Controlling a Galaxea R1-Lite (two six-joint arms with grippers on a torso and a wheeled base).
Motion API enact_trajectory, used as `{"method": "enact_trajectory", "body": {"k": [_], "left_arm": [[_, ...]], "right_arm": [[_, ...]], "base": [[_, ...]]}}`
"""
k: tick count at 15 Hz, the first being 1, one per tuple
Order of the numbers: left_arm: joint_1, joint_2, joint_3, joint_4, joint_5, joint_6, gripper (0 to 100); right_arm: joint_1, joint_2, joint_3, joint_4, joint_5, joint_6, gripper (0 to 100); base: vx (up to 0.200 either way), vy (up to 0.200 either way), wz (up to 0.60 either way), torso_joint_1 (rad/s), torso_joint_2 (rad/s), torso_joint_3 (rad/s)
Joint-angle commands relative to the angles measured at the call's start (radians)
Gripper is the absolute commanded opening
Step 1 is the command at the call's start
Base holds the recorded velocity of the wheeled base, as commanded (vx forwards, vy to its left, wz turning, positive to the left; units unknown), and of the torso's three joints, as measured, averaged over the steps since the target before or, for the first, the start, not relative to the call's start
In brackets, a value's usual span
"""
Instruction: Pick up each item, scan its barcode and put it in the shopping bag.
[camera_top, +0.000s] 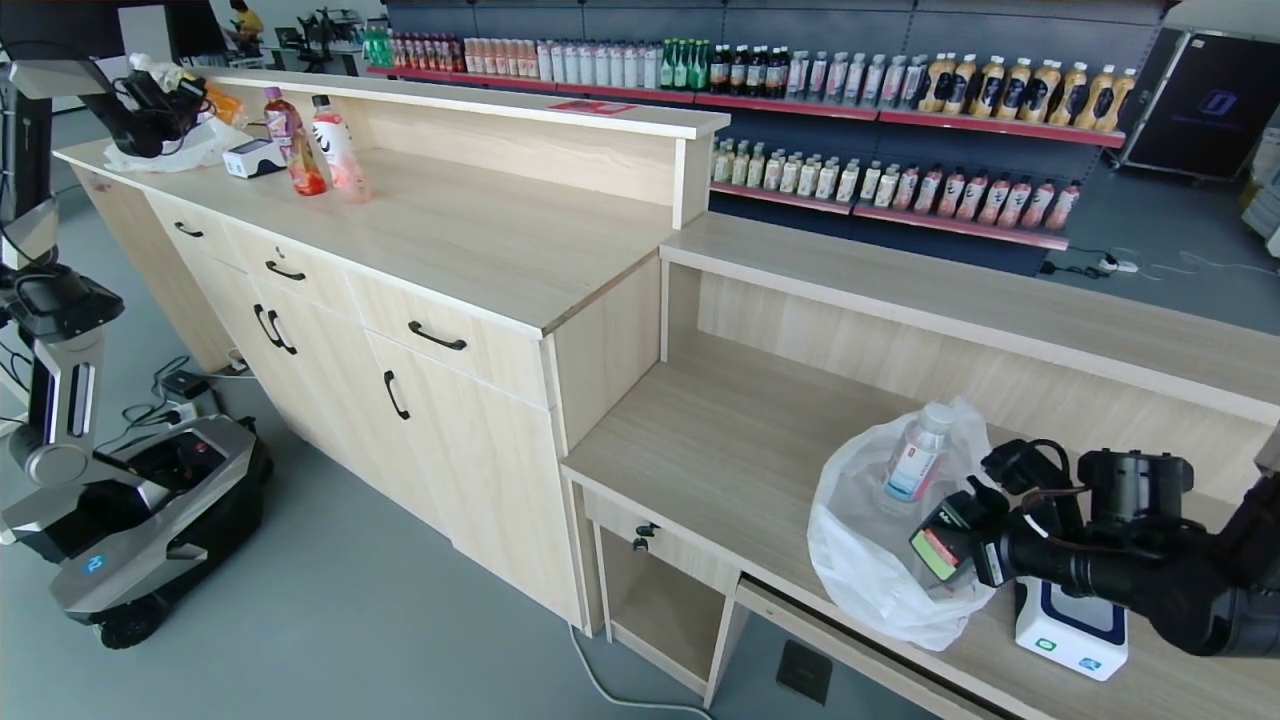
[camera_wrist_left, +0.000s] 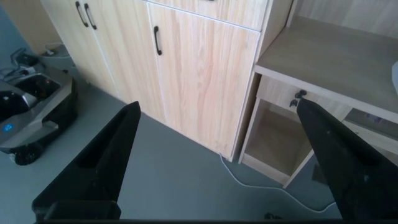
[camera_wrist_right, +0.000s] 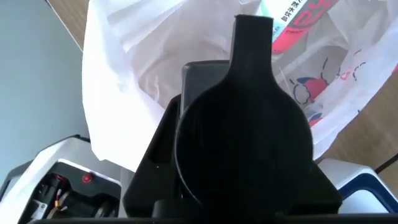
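— Two grippers to enter. Left one?
— Left gripper (camera_wrist_left: 217, 104): fingers (camera_wrist_left: 99, 168) spread wide, nothing between them. It hangs over the grey floor (camera_wrist_left: 186, 177) in front of the cabinet doors (camera_wrist_left: 199, 68).
— Right?
— Right gripper (camera_top: 955, 545): pressed onto a dark item (camera_top: 938, 552) with a green-and-red label. The item is off the counter, at the rim of the shopping bag (camera_top: 870, 585), on the side nearest the arm. From the right wrist camera the dark item covers the middle, with the bag's open mouth behind it.
— Bag contents?
— One clear bottle (camera_top: 915, 460) with a white cap, standing inside and leaning slightly. The bag sits on the lower counter (camera_top: 740, 430).
— Scanner?
— Scanner box (camera_top: 1072, 632): white, blue top, on the same counter, just beside the bag and under the right arm.
— Anything else?
— Upper counter (camera_top: 480, 230): a reddish bottle (camera_top: 290, 145) and a pink-and-white bottle (camera_top: 338, 150), upright, side by side, well apart from the bag.
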Motion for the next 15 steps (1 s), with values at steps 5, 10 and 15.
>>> {"method": "enact_trajectory", "body": {"k": [5,10,15], "left_arm": [[0.000,0.000,0.000,0.000,0.000,0.000,100],[0.000,0.000,0.000,0.000,0.000,0.000,100],[0.000,0.000,0.000,0.000,0.000,0.000,100]], "right_arm": [[0.016,0.180,-0.066,-0.029,0.000,-0.022,0],[0.016,0.234,-0.104,-0.042,0.000,-0.021,0],[0.024,0.267,-0.110,-0.044,0.000,-0.021,0]], "base": [[0.000,0.000,0.00,0.000,0.00,0.000],[0.000,0.000,0.00,0.000,0.00,0.000],[0.000,0.000,0.00,0.000,0.00,0.000]]}}
